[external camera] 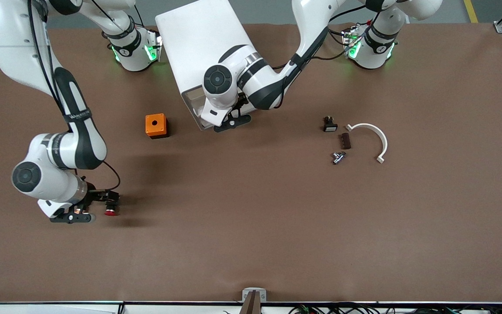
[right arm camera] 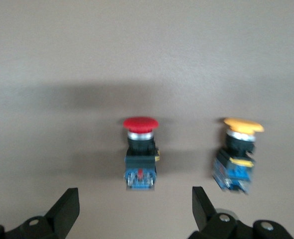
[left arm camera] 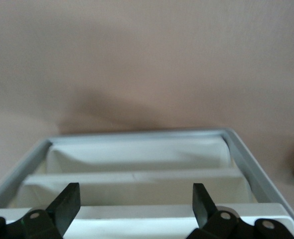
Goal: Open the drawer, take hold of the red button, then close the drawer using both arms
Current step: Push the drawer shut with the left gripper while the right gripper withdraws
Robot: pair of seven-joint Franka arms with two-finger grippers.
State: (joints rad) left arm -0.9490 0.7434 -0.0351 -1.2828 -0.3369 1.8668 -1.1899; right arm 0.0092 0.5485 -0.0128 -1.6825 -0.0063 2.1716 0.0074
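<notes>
front view carries one readable mark, a strap on the right arm (external camera: 74, 131) lettered in white, though the word itself is too small to make out. the right gripper (external camera: 96, 208) sits low over the table (external camera: 277, 218) at the right arm's end, and the button (external camera: 111, 208) lies on the table just beside it, red cap down toward the front camera. right wrist view shows the button (right arm camera: 140, 152) lying on its side, red cap pointing away from the fingers (right arm camera: 65, 209), black body and blue rear toward them; it sits just ahead of the tips, about midway across the gap, touching neither. those fingers are spread wide and pinch nothing. an orange-capped button (right arm camera: 239, 154) lies beside the red one, outside the gap.

the left gripper (external camera: 232, 122) is at the front of the white cabinet (external camera: 203, 48), which lies near the arm bases. left wrist view shows its fingers (left arm camera: 67, 204) spread apart, with the drawer (left arm camera: 137, 159) ahead of them, a shallow white tray slid out of the cabinet; whether the tips touch it cannot be told.

an orange cube (external camera: 156, 125) with a round hole stands between the cabinet and the right gripper. toward the left arm's end lie a small black part (external camera: 330, 124), a dark brown block (external camera: 345, 140), a silver fitting (external camera: 338, 157) and a white curved band (external camera: 373, 139).
</notes>
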